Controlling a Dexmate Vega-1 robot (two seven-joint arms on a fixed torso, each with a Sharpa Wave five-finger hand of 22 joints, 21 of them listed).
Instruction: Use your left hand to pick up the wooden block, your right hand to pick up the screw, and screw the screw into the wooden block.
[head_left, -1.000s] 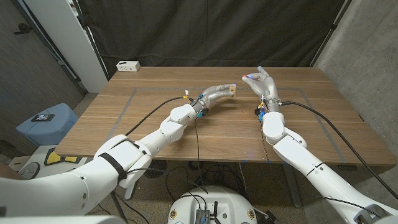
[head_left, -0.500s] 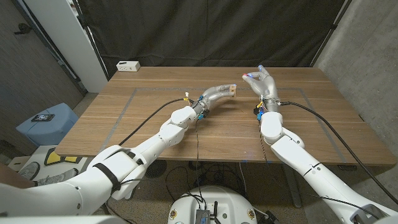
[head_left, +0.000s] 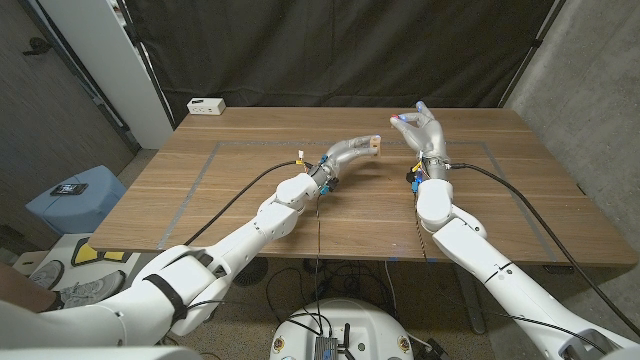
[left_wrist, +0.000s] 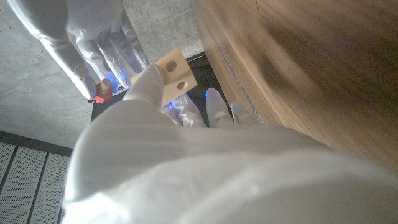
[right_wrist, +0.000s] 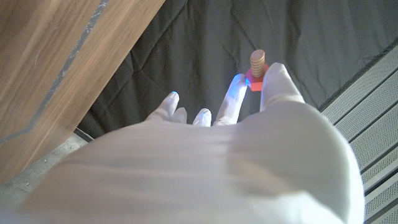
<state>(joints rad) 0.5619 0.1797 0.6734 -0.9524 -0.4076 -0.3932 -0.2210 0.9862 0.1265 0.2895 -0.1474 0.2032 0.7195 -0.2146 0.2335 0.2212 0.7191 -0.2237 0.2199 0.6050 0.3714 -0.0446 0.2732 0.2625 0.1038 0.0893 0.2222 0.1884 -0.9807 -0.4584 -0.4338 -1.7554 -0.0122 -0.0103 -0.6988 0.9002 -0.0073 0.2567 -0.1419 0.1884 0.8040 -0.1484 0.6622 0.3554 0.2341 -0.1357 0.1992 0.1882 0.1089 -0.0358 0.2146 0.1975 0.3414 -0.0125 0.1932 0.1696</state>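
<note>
Wooden table (head_left: 250, 200) in front of me, brown plank grain, with a faint grey rectangle outline (head_left: 205, 168) marked across the top. Small white box (head_left: 207, 105) sits at the far left corner, just beside the edge. Black curtain behind.

1 wooden block (head_left: 373, 146), 1 screw (right_wrist: 257, 65)
</note>
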